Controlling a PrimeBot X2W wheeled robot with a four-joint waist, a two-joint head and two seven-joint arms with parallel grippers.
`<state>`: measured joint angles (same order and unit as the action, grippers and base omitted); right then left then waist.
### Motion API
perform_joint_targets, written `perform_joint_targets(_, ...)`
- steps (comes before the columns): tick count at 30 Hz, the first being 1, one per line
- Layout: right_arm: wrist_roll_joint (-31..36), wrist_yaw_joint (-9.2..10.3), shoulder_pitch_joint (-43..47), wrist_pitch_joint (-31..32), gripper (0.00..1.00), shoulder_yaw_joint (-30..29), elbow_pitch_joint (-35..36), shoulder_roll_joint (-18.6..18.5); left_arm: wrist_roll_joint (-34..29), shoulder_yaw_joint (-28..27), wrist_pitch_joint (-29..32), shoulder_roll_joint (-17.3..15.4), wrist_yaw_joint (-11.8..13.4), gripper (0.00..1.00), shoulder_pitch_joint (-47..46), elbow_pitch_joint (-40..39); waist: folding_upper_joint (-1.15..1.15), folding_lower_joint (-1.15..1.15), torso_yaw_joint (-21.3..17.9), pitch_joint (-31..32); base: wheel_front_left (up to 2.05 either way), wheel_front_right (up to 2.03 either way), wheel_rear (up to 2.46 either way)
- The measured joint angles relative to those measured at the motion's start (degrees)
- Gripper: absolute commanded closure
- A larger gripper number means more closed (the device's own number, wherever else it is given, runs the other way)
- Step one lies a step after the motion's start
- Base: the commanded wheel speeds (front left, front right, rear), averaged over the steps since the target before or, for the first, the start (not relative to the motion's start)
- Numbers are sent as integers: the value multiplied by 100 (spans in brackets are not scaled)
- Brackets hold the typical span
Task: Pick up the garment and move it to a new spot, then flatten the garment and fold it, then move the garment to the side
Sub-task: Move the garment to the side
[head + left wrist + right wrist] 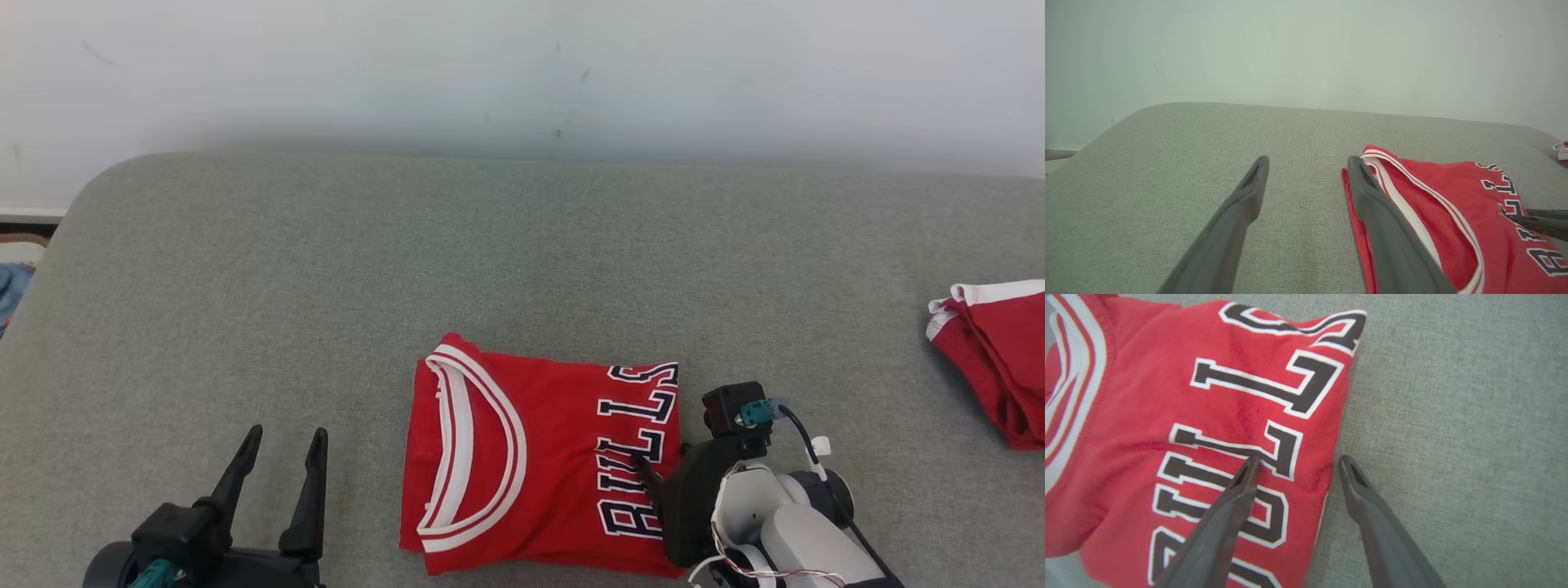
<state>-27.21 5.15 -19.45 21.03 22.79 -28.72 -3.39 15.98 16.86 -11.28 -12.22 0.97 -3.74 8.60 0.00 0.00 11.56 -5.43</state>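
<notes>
**Asker:** What is hidden or hard to make out?

**Robot:** My right forearm [784,523], at 5 o'clock in the head view, covers my right jaws and part of the lettering on the red jersey [522,457]. A second red-and-white cloth [992,359] at 3 o'clock is cut off by the frame. A blue scrap [12,294] at 9 o'clock is too cropped to name. I cannot tell whether my right fingers [1224,522] press the jersey or hang just above it.

**Asker:** How many of each thing, and where?

**Robot:** There is one folded jersey, lying at 6 o'clock on the grey bench [326,269], collar toward 9 o'clock. There is one other red cloth, well apart from it. I have two sets of jaws, both spread wide and gripping nothing. The left fingers [314,474] sit at 7 o'clock over bare bench, beside the collar. The right pair straddles the jersey's lettered edge, one finger over the letters and one over the bench.
</notes>
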Motion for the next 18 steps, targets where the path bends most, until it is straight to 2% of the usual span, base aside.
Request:
perform_joint_targets(11, -70, 100, -181, 67, 0, 29, -155, -1, 9, -58, -1, -4, 2, 0, -3, 44, 0, 0, 77, -97, 0, 0, 0)
perform_joint_targets(12, -112, 124, -199, 68, 51, 44, -164, -1, 9, -56, -1, -3, 2, 0, -4, 48, 0, 0, 76, -100, 0, 0, 0)
perform_joint_targets(13, -151, 142, -218, 68, 64, 58, -180, -1, 9, -52, -1, -2, 2, 0, -4, 54, 0, 0, 75, -101, 0, 0, 0)
perform_joint_targets(14, -154, 143, -231, 68, 92, 68, -201, -2, 9, -47, -1, -2, 2, 0, -4, 58, 0, 0, 75, -101, 0, 0, 0)
perform_joint_targets(15, -155, 148, -237, 68, 100, 70, -225, -2, 9, -44, -1, -1, 2, 0, -4, 63, 0, -1, 74, -100, 0, 0, 0)
perform_joint_targets(18, -155, 148, -269, 74, 100, 66, -337, 3, 9, -45, -9, -1, 2, 0, -4, 103, 0, -1, 64, -76, 0, 0, 0)
